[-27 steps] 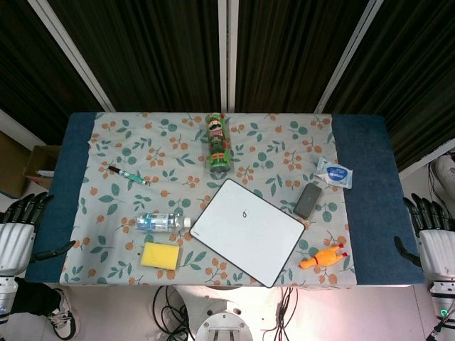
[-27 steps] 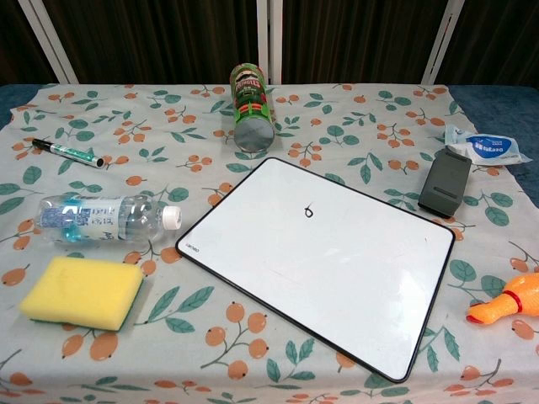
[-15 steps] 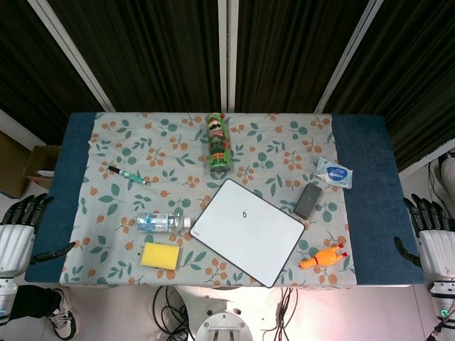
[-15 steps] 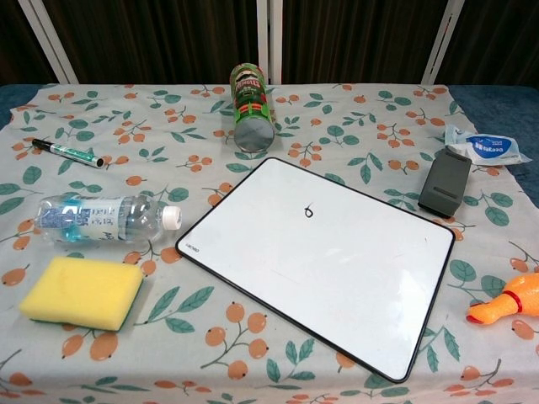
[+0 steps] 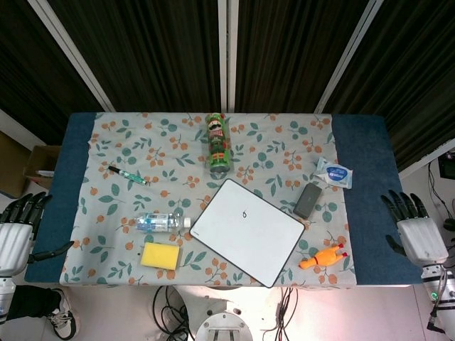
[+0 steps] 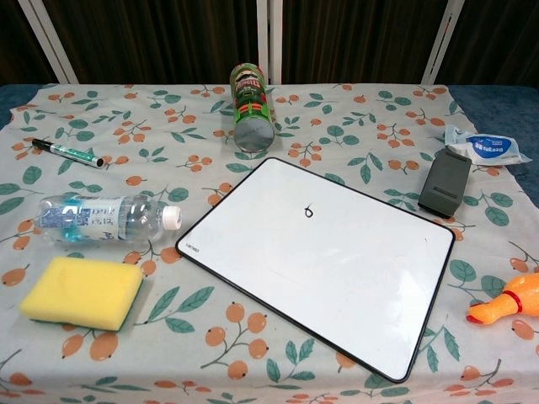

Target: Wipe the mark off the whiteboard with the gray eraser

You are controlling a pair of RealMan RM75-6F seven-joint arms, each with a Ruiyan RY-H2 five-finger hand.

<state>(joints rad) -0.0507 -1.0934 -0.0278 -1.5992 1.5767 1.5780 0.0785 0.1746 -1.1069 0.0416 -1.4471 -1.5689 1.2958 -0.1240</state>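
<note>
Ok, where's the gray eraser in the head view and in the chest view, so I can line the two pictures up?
Head view: the gray eraser lies right of centre, just off the whiteboard's right corner.
Chest view: the gray eraser lies at the right, beside the whiteboard's upper right edge.
Shared landmark: the blue-and-white packet, just beyond the eraser in both.

Table (image 5: pixel 366 177), blue top, floral cloth (image 6: pixel 354 109) over it. On cloth: whiteboard (image 6: pixel 324 261), gray eraser (image 6: pixel 445 182), chip can (image 6: pixel 250 108), water bottle (image 6: pixel 101 220), yellow sponge (image 6: pixel 82 292), marker (image 6: pixel 67 152), wipes packet (image 6: pixel 488 146), rubber chicken (image 6: pixel 507 306).
</note>
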